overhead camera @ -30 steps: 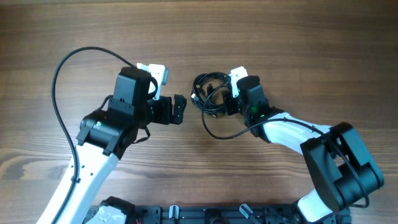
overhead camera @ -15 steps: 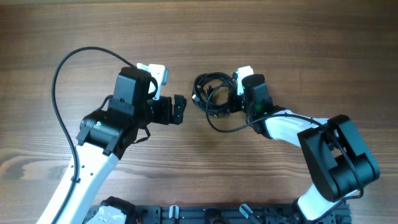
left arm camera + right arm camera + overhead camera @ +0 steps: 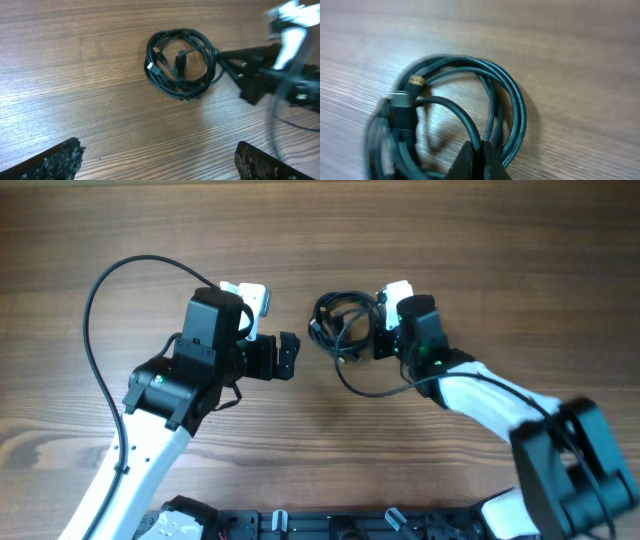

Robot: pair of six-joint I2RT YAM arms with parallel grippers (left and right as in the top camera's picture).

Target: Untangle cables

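Wooden table (image 3: 480, 240) | left tool (image 3: 288, 356) level, spread, facing cables (image 3: 338, 325) | right tool (image 3: 372, 340) low, pinching their rim

Seen from overhead, the cables (image 3: 180, 61) lie coiled on the table (image 3: 480, 250) just toward 12 o'clock of its middle, the right gripper (image 3: 378, 340) touching the coil's 3 o'clock edge and the left gripper (image 3: 290, 357) apart at its 8 o'clock.

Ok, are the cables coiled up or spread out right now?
Coiled up. The cables lie in one round bundle on the table, with the plugs tucked inside the loop.
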